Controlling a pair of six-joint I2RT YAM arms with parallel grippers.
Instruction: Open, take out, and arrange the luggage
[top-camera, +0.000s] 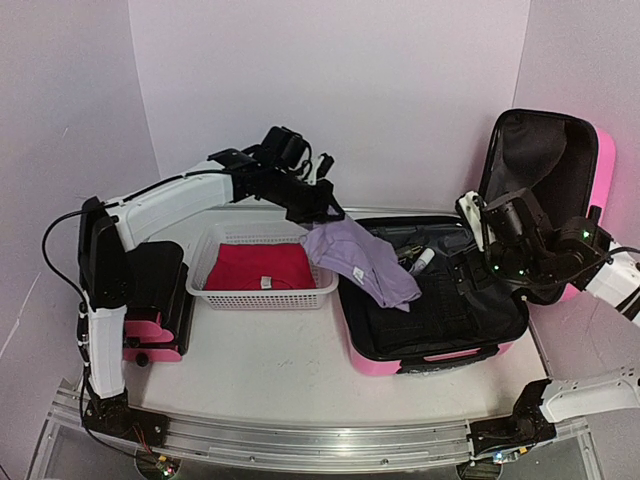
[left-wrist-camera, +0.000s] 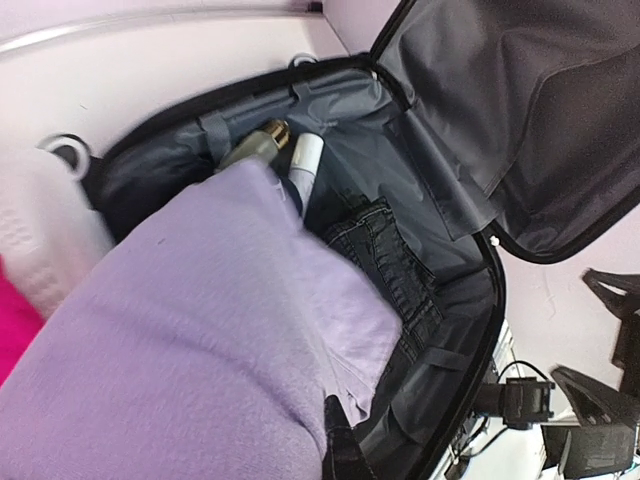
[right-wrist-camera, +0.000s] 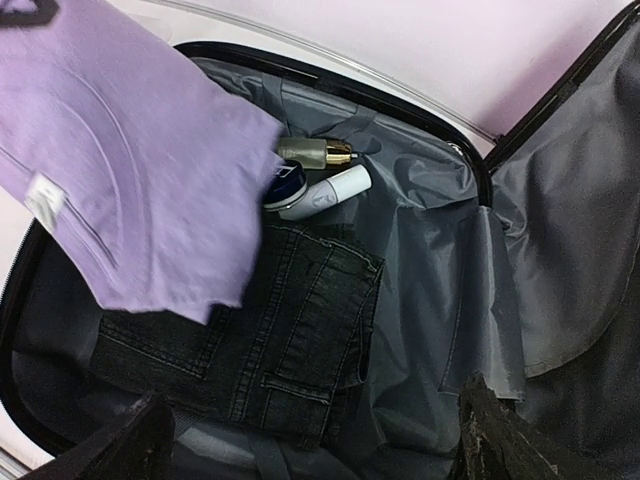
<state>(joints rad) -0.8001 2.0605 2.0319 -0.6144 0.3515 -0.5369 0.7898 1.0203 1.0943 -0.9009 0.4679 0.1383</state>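
Observation:
The pink suitcase (top-camera: 420, 362) lies open at centre right, its lid (top-camera: 603, 160) standing upright with black lining (right-wrist-camera: 430, 270). My left gripper (top-camera: 322, 212) is shut on a lilac shirt (top-camera: 360, 262) and holds it up over the suitcase's left edge. In the left wrist view the shirt (left-wrist-camera: 200, 340) covers the lower left and the open suitcase shows beyond it. Dark jeans (right-wrist-camera: 270, 330) lie folded in the suitcase base. A gold-capped bottle (right-wrist-camera: 315, 152) and a white tube (right-wrist-camera: 330, 190) lie at its far side. My right gripper (right-wrist-camera: 320, 440) is open and empty above the jeans.
A white mesh basket (top-camera: 262, 297) stands left of the suitcase and holds a red garment (top-camera: 260, 265). A black and pink object (top-camera: 155, 300) sits at the far left beside the left arm. A metal rail (top-camera: 300, 435) runs along the near edge.

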